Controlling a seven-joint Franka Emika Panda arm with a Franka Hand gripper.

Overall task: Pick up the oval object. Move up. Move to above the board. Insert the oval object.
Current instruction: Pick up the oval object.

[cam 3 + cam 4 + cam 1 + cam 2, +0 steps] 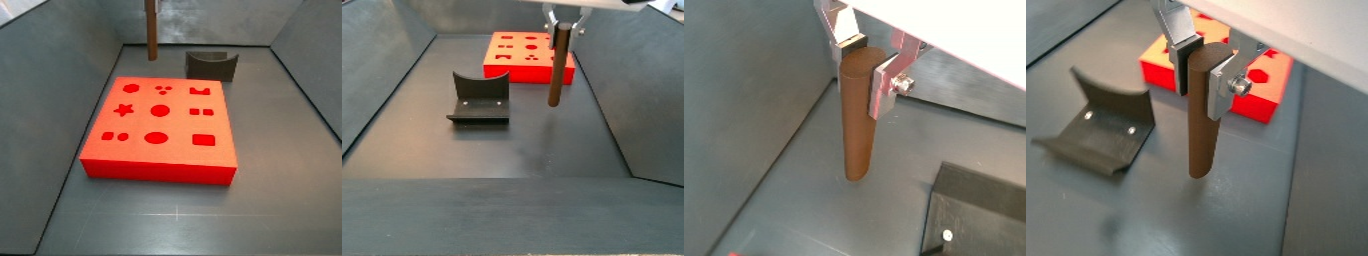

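Here, the oval object point(1200, 115) was clamped upright in the gripper point(1204, 62) above the grey floor point(489, 150), beside the board point(509, 48).

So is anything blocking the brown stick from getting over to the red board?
Nothing visible does. The gripper holds the oval object upright, off the floor, beside the board. The fixture stands off to the side, not between them.

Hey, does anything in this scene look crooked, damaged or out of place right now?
Nothing stands out. The gripper holds the oval object by its top, hanging upright above the floor beside the board. The board lies flat, its cut-outs empty and intact, and the fixture stands upright beside it.
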